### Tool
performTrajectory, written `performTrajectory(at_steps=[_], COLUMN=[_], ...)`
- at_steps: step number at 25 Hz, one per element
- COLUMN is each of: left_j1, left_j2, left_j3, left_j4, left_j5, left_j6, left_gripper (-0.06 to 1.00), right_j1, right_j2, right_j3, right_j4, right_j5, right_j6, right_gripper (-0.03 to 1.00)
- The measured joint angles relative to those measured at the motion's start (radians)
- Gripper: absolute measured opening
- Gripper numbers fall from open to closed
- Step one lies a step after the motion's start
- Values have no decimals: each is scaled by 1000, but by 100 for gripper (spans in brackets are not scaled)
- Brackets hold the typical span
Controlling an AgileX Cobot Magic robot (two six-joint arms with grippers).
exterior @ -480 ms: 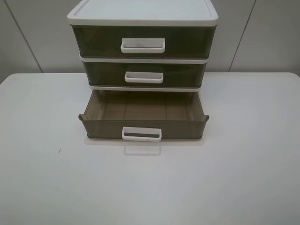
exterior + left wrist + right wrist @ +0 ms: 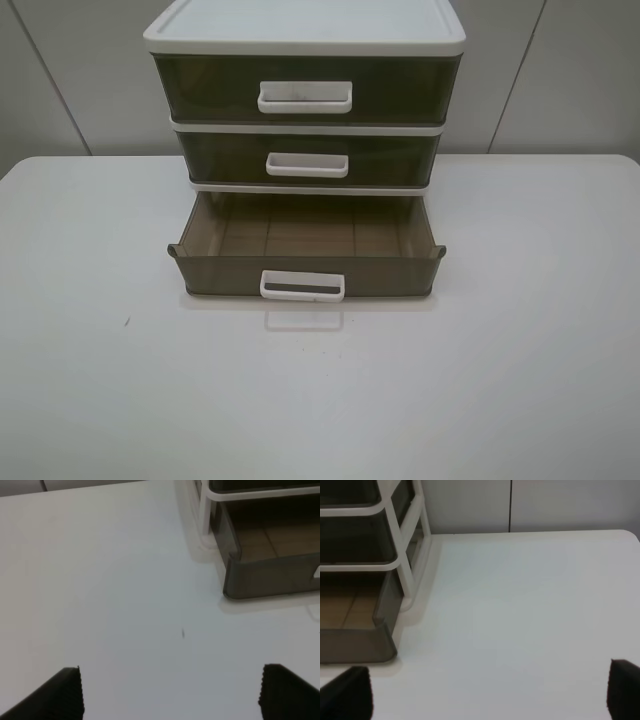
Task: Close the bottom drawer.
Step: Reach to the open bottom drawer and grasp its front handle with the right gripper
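The bottom drawer [image 2: 305,272] of the white-framed three-drawer unit [image 2: 305,30] is pulled out toward the table's front and looks empty; its white loop handle [image 2: 302,287] faces front. It is olive-brown translucent plastic. Its left front corner shows in the left wrist view [image 2: 270,577], its right front corner in the right wrist view [image 2: 357,645]. The middle drawer [image 2: 307,160] and top drawer [image 2: 305,92] are shut. No gripper shows in the exterior view. My left gripper [image 2: 172,695] and right gripper [image 2: 490,695] are open and empty, above bare table on either side of the drawer.
The unit stands at the back middle of a white table [image 2: 320,400]. A grey panelled wall [image 2: 580,70] rises behind it. A small dark speck [image 2: 127,321] lies on the table left of the drawer, also in the left wrist view [image 2: 183,633].
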Motion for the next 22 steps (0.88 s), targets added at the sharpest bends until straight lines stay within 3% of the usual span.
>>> performTrajectory(at_steps=[22], left_j1=[0], left_j2=[0], left_j3=[0], left_j4=[0], left_j5=[0], left_j6=[0], left_gripper=[72], right_j1=[0], right_j2=[0], right_j3=[0], right_j4=[0], right_j5=[0], right_j6=[0], right_gripper=[82])
